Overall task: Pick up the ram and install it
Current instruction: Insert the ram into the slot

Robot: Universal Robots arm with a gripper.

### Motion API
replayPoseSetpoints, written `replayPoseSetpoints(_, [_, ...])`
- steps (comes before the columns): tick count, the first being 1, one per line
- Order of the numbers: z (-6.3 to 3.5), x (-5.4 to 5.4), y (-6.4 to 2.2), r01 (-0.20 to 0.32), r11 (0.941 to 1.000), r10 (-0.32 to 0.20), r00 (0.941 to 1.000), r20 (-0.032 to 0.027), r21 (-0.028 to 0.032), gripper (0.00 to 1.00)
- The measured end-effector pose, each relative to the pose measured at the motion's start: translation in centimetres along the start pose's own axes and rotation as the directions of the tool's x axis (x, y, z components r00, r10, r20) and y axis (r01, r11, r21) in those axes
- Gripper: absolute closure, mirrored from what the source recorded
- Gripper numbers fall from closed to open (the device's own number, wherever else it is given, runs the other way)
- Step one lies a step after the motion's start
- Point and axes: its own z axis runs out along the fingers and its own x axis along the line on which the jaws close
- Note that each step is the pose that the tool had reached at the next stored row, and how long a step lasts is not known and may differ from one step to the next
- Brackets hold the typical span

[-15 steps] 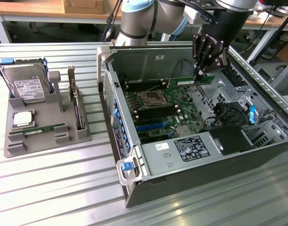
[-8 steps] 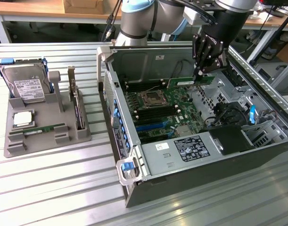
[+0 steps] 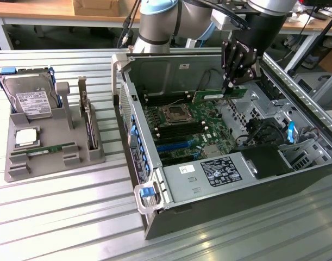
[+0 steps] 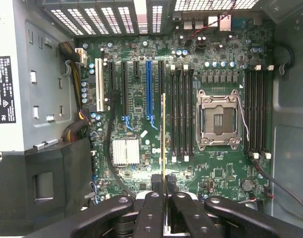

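A robot arm's gripper [image 3: 231, 82], its fingers closed narrowly on the upper edge of the ram [image 3: 217, 96], holds the green stick inside an open computer case [image 3: 176, 73] lying on its side on a ribbed metal desk [image 3: 62, 217]. In the exterior view the ram hangs lengthways high above the motherboard [image 3: 182, 128], on the near side of the processor socket [image 3: 174, 114] and well away from the case's raised far wall. From the wrist camera the ram [image 4: 164, 134] appears edge-on as a thin line running out from the gripper [image 4: 164, 191], lined up alongside the black memory slots [image 4: 181, 114] that flank the processor socket [image 4: 218, 121]; it does not touch the board. Well apart, at the exterior view's left, a grey holder [image 3: 24, 166] carries a silver hard drive [image 3: 30, 98], an upright expansion card [image 3: 88, 122] and a second green memory stick [image 3: 51, 148] lying in its groove
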Motion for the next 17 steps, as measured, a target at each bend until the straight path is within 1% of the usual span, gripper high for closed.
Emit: replayPoseSetpoints(17, [0.48,-0.01,0.0,0.0,1.0,0.0,1.0,0.0,0.0,0.88])
